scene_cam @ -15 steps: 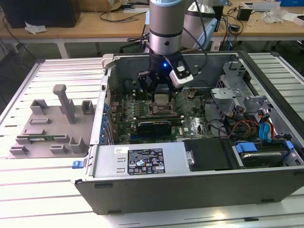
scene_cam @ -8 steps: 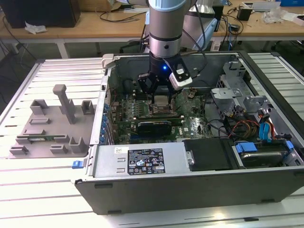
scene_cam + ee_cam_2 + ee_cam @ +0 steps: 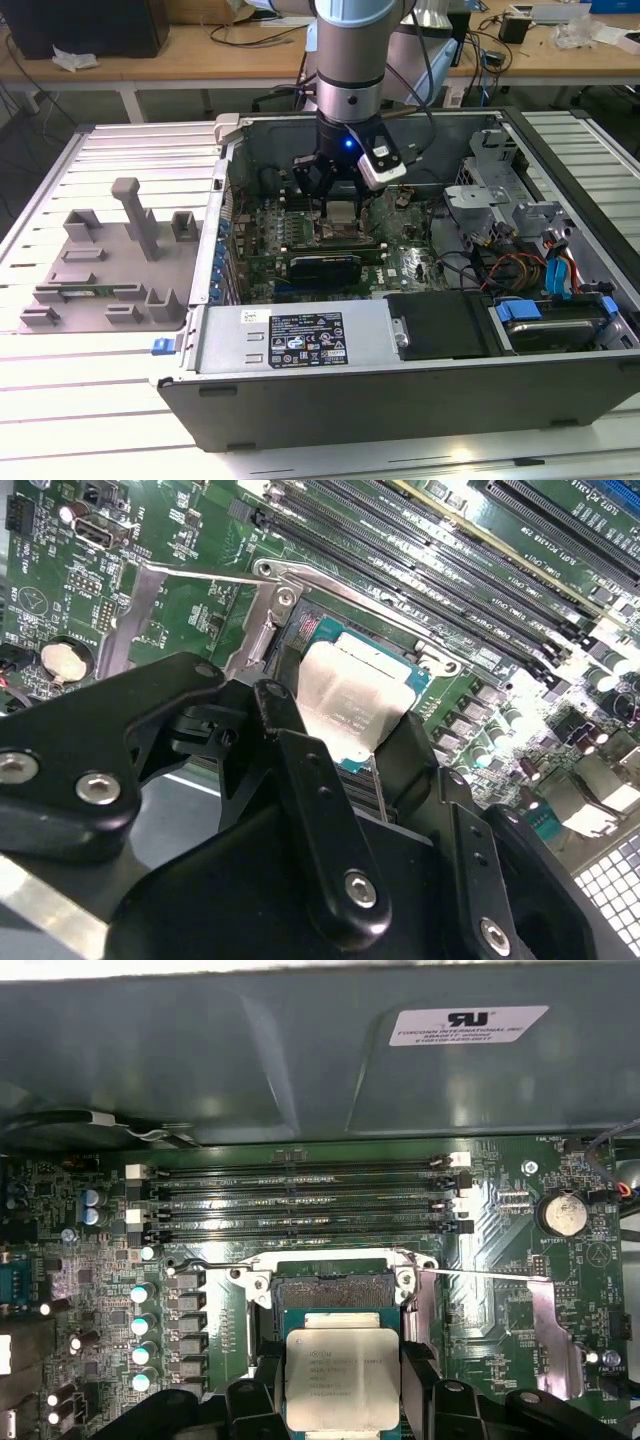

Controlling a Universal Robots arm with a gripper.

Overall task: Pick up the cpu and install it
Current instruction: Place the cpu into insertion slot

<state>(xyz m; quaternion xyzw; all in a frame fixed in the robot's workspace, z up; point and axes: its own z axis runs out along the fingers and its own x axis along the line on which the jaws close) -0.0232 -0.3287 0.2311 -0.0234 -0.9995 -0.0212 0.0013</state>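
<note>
**Chip in hand over the open socket**

The work stands at the install step. The gripper (image 3: 343,1392) is down inside the computer case (image 3: 300,345), which rests on a slatted surface (image 3: 90,410). Its fingers (image 3: 292,765) are clamped on opposite edges of the cpu (image 3: 343,1375). The chip is held flat with its silver top up, and it hangs over the near part of the socket frame (image 3: 258,1278) on the motherboard (image 3: 500,1245).

In both wrist views the socket's load plate (image 3: 555,1325) is swung open to one side. The dark pin field (image 3: 335,1288) is partly bare beyond the chip's far edge, so the cpu looks offset from the opening rather than centred on it. From these angles I cannot tell whether its underside is touching the socket or is just above it.

In my judgement, seating it calls for sliding the chip towards the memory slots (image 3: 300,1200) until its edges sit square within the frame. Its corner marks would need to match, and it should go down level and gently. A tilted or forced drop could bend the pins.
</note>
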